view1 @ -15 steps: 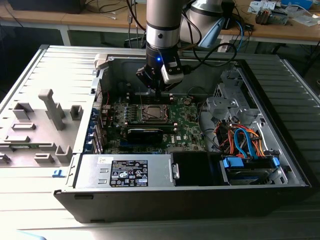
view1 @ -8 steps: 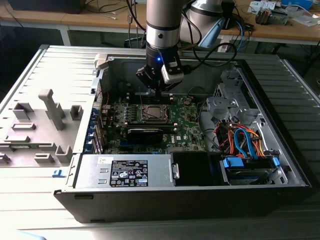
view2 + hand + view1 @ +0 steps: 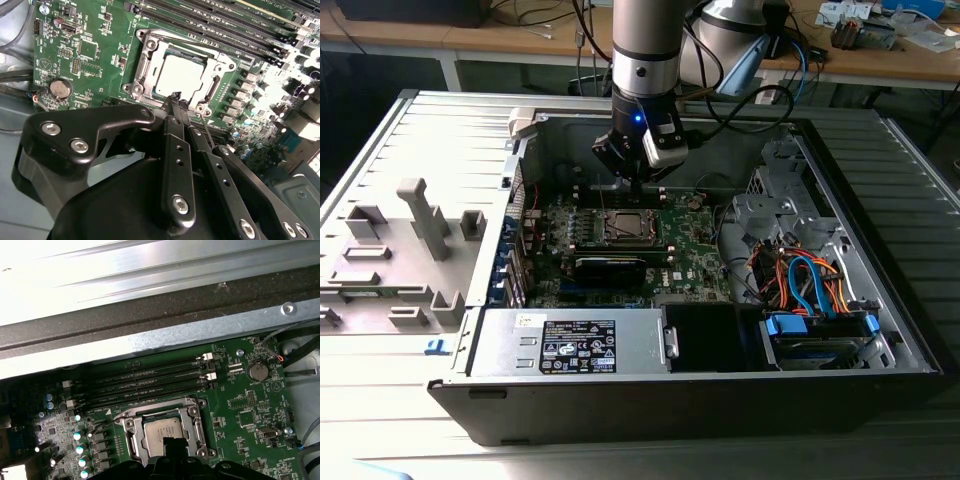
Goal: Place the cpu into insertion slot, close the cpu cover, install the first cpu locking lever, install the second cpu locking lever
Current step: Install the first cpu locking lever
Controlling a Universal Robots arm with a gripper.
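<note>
Open computer case point(image 3: 880, 300) lies on its side on a ribbed metal table point(image 3: 380, 140); green motherboard point(image 3: 690, 240) exposed inside. Arm hangs over the board with the gripper point(image 3: 638, 178) just above the far edge of the insertion slot point(image 3: 623, 228). In the second wrist view the gripper point(image 3: 176, 96) has its 2 black fingers point(image 3: 175, 145) pressed together to a narrow tip, nothing between them, and that tip sits right at the rim of the socket. The cpu point(image 3: 181, 75) rests flat in the insertion slot point(image 3: 145, 60), silvery top showing through the window of the cpu cover point(image 3: 212, 62), which lies down over it. Whether the levers are latched cannot be told. The first wrist view shows the cpu point(image 3: 162, 432) seated the same way, cpu cover point(image 3: 131, 432) flat around it, memory slots point(image 3: 145, 380) alongside and a coin battery point(image 3: 258, 371) on the board well apart from the socket. In the exterior view, the power supply box point(image 3: 570, 345) is at 6 o'clock from the socket, and coloured cables point(image 3: 805, 285) are at 4 o'clock
</note>
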